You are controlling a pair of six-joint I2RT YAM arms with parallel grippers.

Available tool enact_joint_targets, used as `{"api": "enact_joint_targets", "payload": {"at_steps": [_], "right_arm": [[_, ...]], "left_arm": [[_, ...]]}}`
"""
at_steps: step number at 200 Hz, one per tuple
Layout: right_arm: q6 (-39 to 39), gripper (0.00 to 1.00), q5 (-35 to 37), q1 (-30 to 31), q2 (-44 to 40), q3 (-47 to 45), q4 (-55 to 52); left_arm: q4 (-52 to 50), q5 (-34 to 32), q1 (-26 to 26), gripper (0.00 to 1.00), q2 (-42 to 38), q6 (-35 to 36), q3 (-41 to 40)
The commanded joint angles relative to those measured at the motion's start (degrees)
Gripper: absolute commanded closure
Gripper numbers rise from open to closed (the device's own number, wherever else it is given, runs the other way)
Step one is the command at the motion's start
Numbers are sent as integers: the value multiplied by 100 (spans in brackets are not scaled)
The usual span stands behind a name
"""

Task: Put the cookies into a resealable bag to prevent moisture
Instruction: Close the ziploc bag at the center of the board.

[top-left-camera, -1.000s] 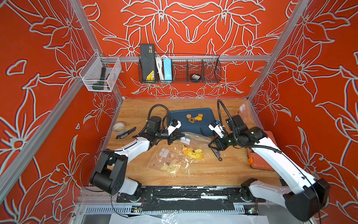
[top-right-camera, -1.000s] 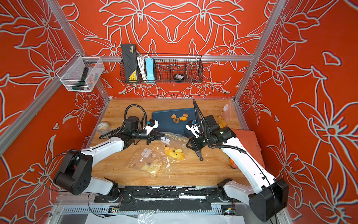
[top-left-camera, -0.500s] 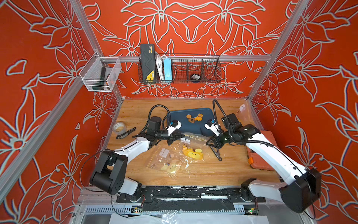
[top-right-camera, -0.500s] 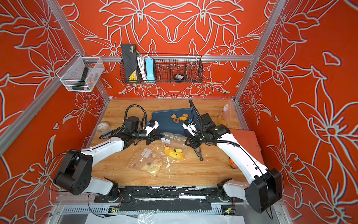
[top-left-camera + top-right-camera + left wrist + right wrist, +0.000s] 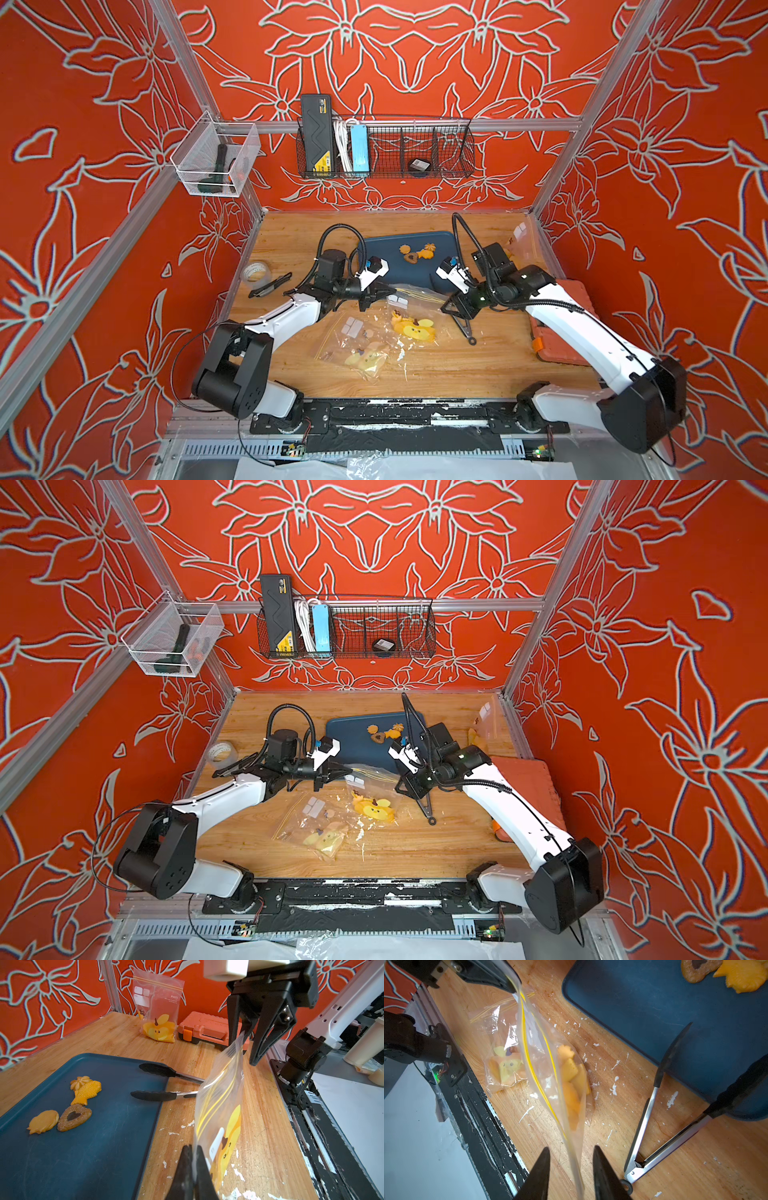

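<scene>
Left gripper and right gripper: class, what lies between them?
A clear bag with yellow zip lines stretches between them: the left gripper pinches one end, the right gripper straddles the other, jaws open. Both wrist views show it.

We're looking into a robot lab test cell. Aluminium frame posts [image 5: 183, 62] box it in, and red floral panels [image 5: 415, 50] serve as walls. Two white robot arms [image 5: 286, 316] are mounted on a black rail [image 5: 395, 411] at the front of a scuffed wooden bench [image 5: 478, 365]. A wire basket [image 5: 453, 153] of gear hangs on the back wall, and an orange tool case [image 5: 207, 1026] sits at the side.
</scene>
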Motion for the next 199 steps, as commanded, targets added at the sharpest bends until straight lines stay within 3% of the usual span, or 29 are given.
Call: {"api": "enact_joint_targets", "payload": {"at_steps": [1, 7, 42, 51, 60, 69, 76, 100, 109, 117, 123, 130, 155, 159, 161, 165, 172, 179, 186, 199], "right_arm": [[-161, 80, 82, 49, 131, 238, 11], [-167, 100, 78, 59, 184, 259, 0], [-315, 100, -109, 126, 343, 368, -64], [-312, 70, -78, 154, 316, 346, 8], [-282, 63, -44, 164, 296, 327, 58], [-256, 73, 10, 162, 309, 347, 75], [-259, 100, 45, 166, 322, 372, 62], [-319, 100, 44, 177, 415, 440, 36], [-338, 76, 59, 190, 412, 430, 83], [-342, 72, 72, 197, 419, 435, 114], [-342, 77, 100, 204, 435, 449, 120], [-358, 100, 69, 210, 473, 474, 91], [-457, 100, -81, 223, 641, 590, -32], [-444, 93, -68, 232, 639, 580, -3], [-448, 84, -60, 236, 634, 570, 22], [-444, 74, -61, 240, 623, 554, 57], [-436, 70, -24, 254, 607, 542, 105], [-427, 77, -4, 250, 604, 553, 110], [-451, 100, 4, 254, 628, 582, 70], [-484, 100, 40, 257, 702, 653, -19]], "left_arm": [[-5, 175, -17, 100, -120, 81, 134], [-5, 177, -13, 100, -122, 84, 134], [-6, 168, -8, 100, -156, 93, 125], [-5, 168, -8, 100, -161, 102, 125], [-5, 168, -2, 100, -157, 94, 125], [3, 176, 0, 100, -154, 93, 125], [4, 177, 0, 100, -162, 88, 125], [4, 177, 0, 100, -161, 93, 125], [-1, 177, 0, 100, -155, 93, 130], [-5, 177, 1, 100, -165, 91, 125], [-5, 177, 0, 100, -167, 98, 125], [-5, 168, 0, 100, -166, 97, 125], [-16, 168, -2, 100, -166, 104, 121], [-22, 172, 1, 100, -169, 107, 126], [-22, 165, 1, 100, -170, 116, 128], [-22, 159, 2, 100, -177, 119, 125], [-31, 159, 9, 100, -175, 116, 125], [-31, 154, 9, 100, -172, 113, 125], [-31, 159, 9, 100, -175, 116, 125], [-31, 159, 9, 100, -175, 115, 125]]}}
